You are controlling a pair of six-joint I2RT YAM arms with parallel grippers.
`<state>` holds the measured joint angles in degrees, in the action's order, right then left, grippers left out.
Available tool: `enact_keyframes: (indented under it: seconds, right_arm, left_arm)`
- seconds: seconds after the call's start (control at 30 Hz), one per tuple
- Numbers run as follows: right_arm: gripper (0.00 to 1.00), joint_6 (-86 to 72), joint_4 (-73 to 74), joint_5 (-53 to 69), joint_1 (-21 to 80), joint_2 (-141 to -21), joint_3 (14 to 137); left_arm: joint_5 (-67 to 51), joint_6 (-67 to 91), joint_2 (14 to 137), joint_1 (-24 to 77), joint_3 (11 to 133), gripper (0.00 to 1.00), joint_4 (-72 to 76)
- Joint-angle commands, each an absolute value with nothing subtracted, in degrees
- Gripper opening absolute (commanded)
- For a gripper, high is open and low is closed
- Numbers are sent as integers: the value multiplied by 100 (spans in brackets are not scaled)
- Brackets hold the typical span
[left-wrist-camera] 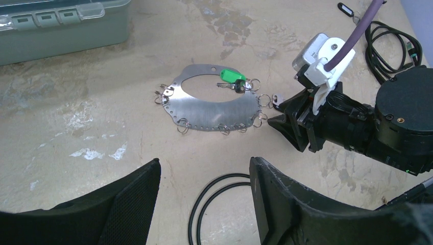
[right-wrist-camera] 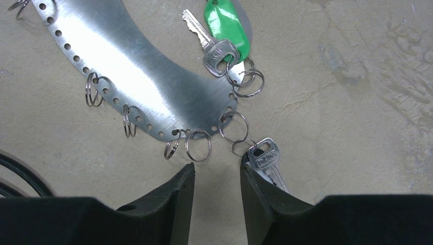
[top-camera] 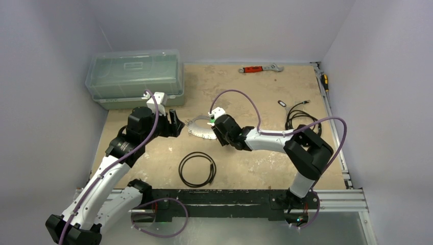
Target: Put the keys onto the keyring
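The keyring [left-wrist-camera: 214, 109] is a flat silvery oval plate with holes and small split rings along its rim, lying mid-table [top-camera: 200, 128]. One silver key [right-wrist-camera: 212, 43] with a green tag [right-wrist-camera: 227, 23] hangs on a ring at its edge. A second silver key [right-wrist-camera: 265, 158] lies on the table, linked to the plate by two small rings. My right gripper [right-wrist-camera: 217, 171] is open just below the plate's edge, bare table between its fingers; that key rests against the outer side of one finger [right-wrist-camera: 255, 189]. My left gripper [left-wrist-camera: 204, 168] hovers open, left of the plate, holding nothing.
A black cable coil [top-camera: 197, 169] lies near the front, under the left gripper's view. A clear lidded box [top-camera: 134, 76] stands at the back left. A red-handled wrench [top-camera: 260, 68] lies at the back edge. A black cable bundle [top-camera: 301, 115] and small dark tag [top-camera: 282, 103] sit right.
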<state>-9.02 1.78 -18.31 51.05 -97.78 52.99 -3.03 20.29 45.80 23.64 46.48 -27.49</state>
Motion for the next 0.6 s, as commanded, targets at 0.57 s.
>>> enact_keyframes:
  seconds: [0.57]
  right_arm:
    - [38, -711, 22, -1481, 5115, -10189, 5747]
  left_arm:
    - [-361, 1934, 4544, 2329, 4646, 63, -2610]
